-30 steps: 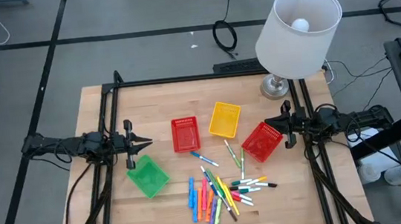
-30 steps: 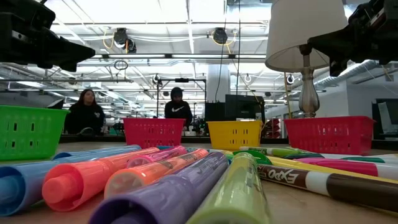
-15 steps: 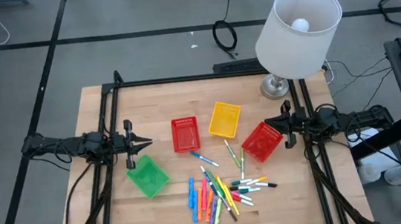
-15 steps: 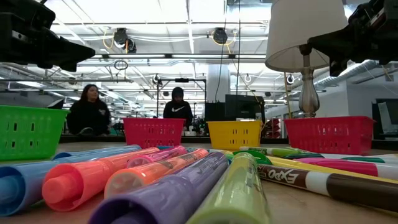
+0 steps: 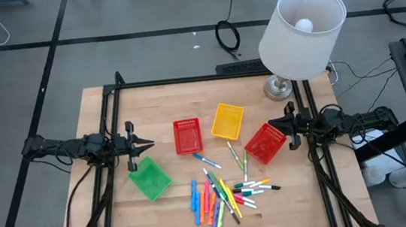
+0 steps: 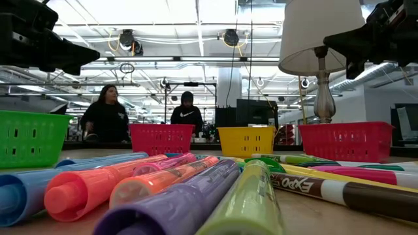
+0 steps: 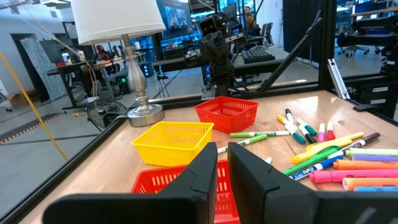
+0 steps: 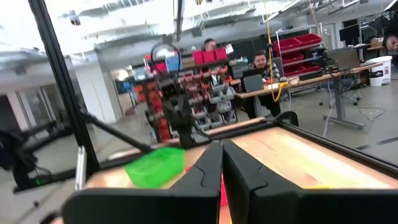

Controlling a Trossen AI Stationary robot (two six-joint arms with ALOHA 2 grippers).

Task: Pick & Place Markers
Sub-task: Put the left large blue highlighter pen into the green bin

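Nothing shifted on the table (image 5: 112,108) since the earlier frames. Left gripper (image 5: 150,143) parked at the left edge, above the green basket (image 5: 150,178), fingers (image 7: 202,177) drawn nearly together with a thin gap, holding nothing. Right gripper (image 5: 271,127) parked at the right edge, over the far corner of the right-hand red basket (image 5: 264,144), fingers (image 8: 208,165) clenched on nothing. Both unmoved from a second ago.

Markers (image 5: 223,193) heaped on the near middle of the table, same spread as before: blue, orange and pink ones lying side by side on the left of the pile, green, yellow and dark-tipped ones fanned to the right, one blue-capped pen (image 5: 208,160) apart toward the central red basket (image 5: 187,136). Yellow basket (image 5: 227,121) just beyond, between the two red ones. From table height, fat orange, purple and yellow-green barrels filling the foreground. Lamp (image 5: 301,21) at the far right corner.

Only change in the room behind: a person (image 6: 108,121) in dark clothes moved further right behind the table, now closer to the central red basket; a second person (image 6: 187,114) beside, unmoved.
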